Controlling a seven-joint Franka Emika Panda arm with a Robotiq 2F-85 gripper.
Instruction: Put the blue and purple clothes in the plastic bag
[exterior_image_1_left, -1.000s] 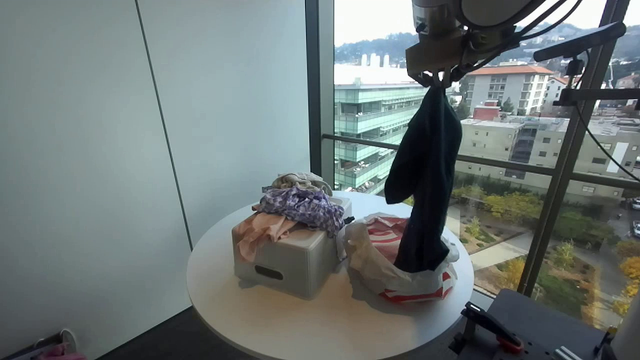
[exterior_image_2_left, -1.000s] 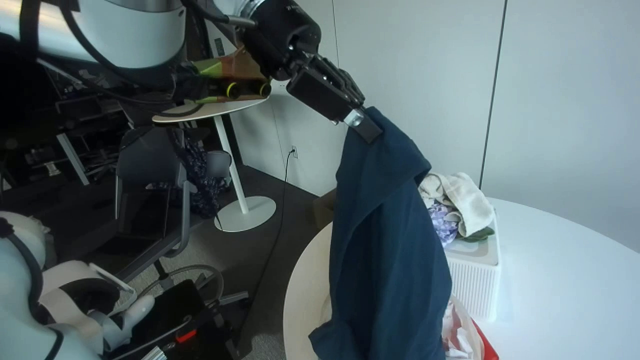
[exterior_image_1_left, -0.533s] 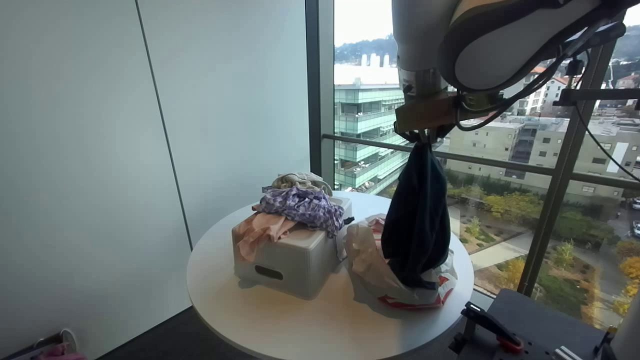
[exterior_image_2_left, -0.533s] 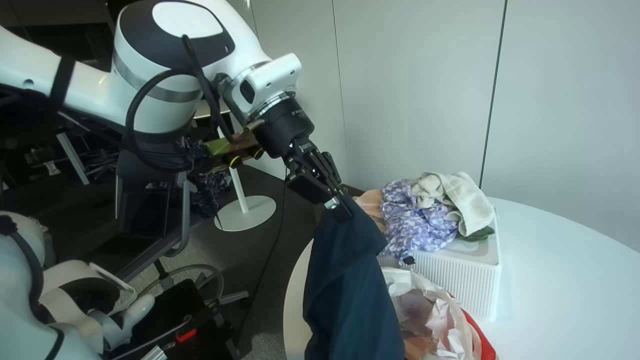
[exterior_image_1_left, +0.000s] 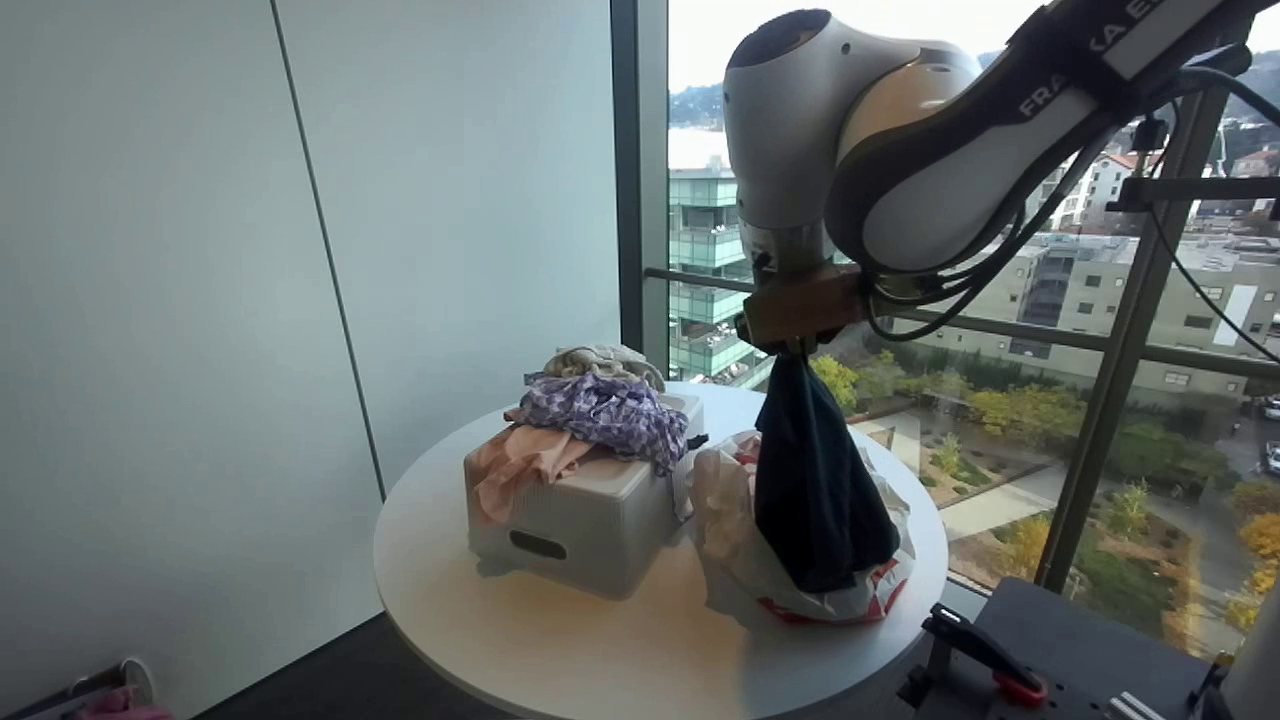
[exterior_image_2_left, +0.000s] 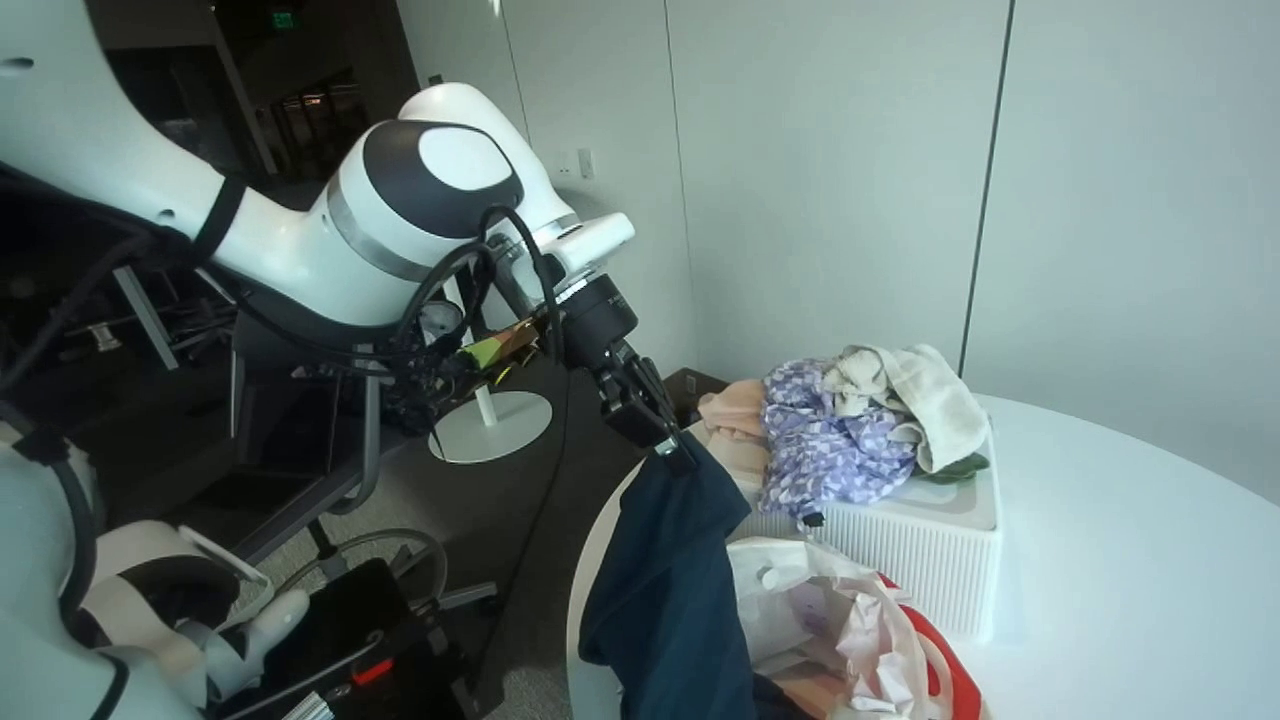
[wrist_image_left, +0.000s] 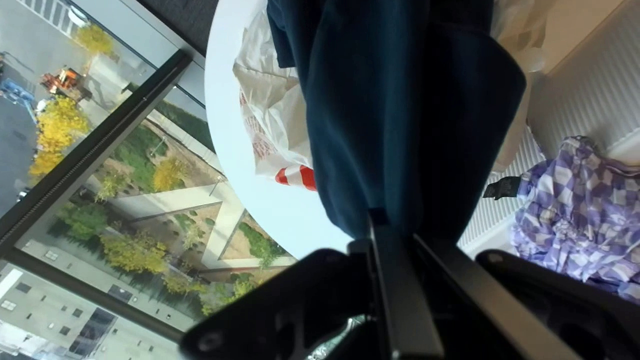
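Nearest in an exterior view, the navy garment (exterior_image_2_left: 680, 570) hangs at the mouth of the plastic bag (exterior_image_2_left: 875, 640), its top pinched in the gripper (exterior_image_2_left: 680, 455); I cannot tell how much lies inside. Behind, the purple checked garment (exterior_image_2_left: 840, 455) rests on the ribbed box (exterior_image_2_left: 950, 580), touched by a cream cloth (exterior_image_2_left: 945, 400), with a pale wall (exterior_image_2_left: 1150, 200) beyond.

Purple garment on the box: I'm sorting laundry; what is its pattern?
The purple garment has purple and white checks, clearest in the wrist view.
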